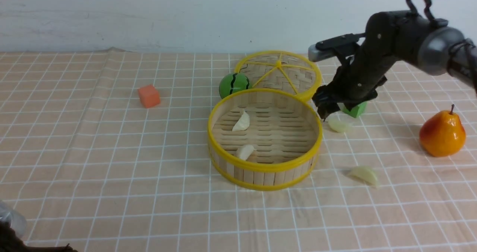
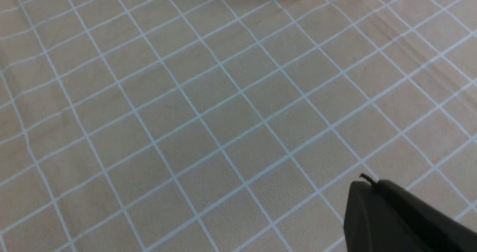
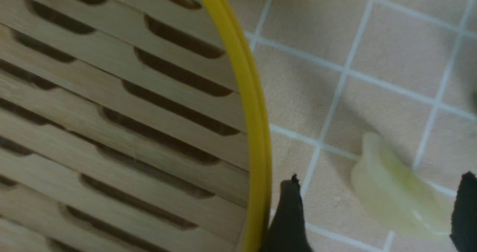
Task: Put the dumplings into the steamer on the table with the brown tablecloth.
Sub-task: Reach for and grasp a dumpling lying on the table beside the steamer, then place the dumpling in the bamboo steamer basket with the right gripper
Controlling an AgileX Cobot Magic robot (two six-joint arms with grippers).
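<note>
The steamer (image 1: 261,167) stands mid-table on the brown tablecloth (image 1: 111,162), with two dumplings inside: one (image 1: 241,122) towards the back, one (image 1: 245,151) against the front wall. Another dumpling (image 1: 339,125) lies on the cloth just right of the steamer, and a further one (image 1: 364,175) lies nearer the front. My right gripper (image 1: 329,112) hangs open just above the near-steamer dumpling (image 3: 395,192), which lies on the cloth between its fingers (image 3: 292,214), beside the yellow rim (image 3: 255,114). My left gripper (image 2: 367,183) is shut on nothing, high over bare cloth.
The woven lid (image 1: 279,71) leans behind the steamer, with a green striped ball (image 1: 234,84) to its left. A green cube (image 1: 356,109) sits under my right arm. An orange cube (image 1: 149,95) stands at back left, a pear (image 1: 442,132) at right.
</note>
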